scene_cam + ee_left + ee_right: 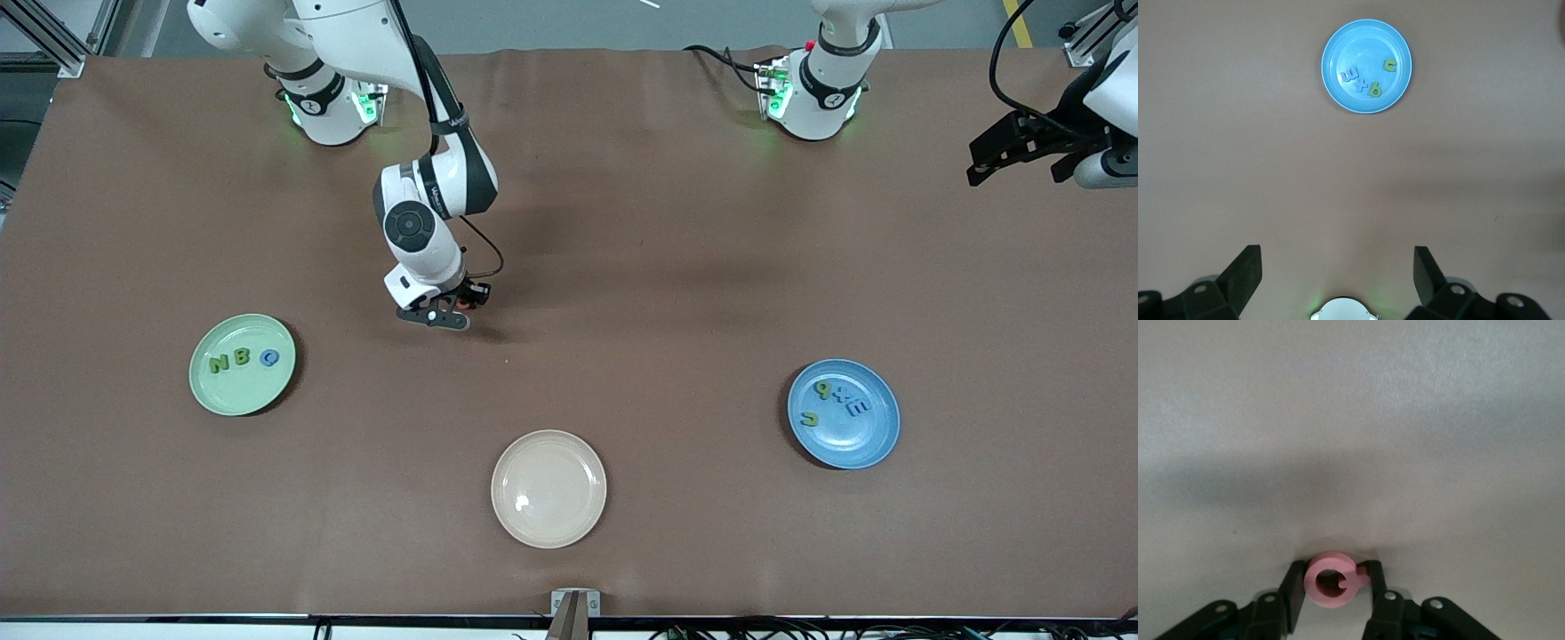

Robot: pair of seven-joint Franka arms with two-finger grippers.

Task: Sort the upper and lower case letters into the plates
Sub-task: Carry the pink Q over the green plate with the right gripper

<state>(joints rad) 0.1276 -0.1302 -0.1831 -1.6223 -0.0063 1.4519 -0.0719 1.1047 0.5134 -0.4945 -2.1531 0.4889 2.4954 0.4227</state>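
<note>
Now, right gripper (1333,590) clamped on pink ring-shaped letter (1331,579), left gripper (1337,270) wide open, empty.

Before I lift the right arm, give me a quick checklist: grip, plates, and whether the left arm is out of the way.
1. Right gripper on the pink letter: ok, jaws sit against both sides of it.
2. Letter's case: cannot tell; a ring with a small tail.
3. Green plate, toward the right arm's end: ok, holds N, B and a blue letter, with room left.
4. Blue plate, toward the left arm's end: ok, four small letters, room left.
5. Left gripper: ok, waiting open, high over its end of the table.
6. Beige plate: ok, no letters in it.
</note>
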